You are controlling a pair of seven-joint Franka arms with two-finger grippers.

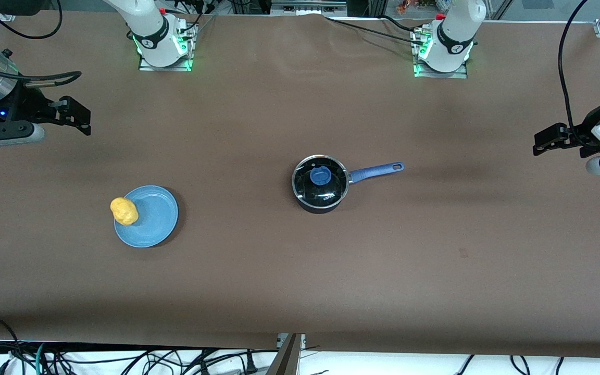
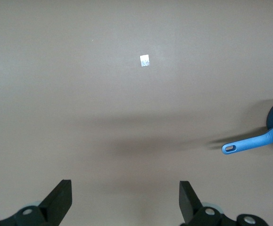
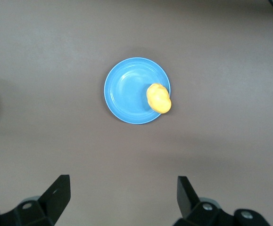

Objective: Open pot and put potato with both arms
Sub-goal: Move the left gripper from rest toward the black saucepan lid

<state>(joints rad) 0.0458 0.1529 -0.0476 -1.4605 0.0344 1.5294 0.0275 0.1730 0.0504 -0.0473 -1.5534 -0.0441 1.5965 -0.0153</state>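
Near the middle of the table (image 1: 300, 291) sits the pot (image 1: 320, 183), its glass lid (image 1: 321, 179) on and its blue handle (image 1: 375, 171) pointing toward my left arm's end. My left gripper (image 2: 125, 197) hangs spread and empty above bare table at that end. My right gripper (image 3: 122, 195), spread and empty too, hangs at its own end, looking down on the potato (image 1: 124, 210), which lies on the rim of the blue plate (image 1: 151, 221). Nothing is begun, I judge. Next my left must reach the lid's blue knob (image 1: 320, 176), close on it and lift, while my right drops to the potato.
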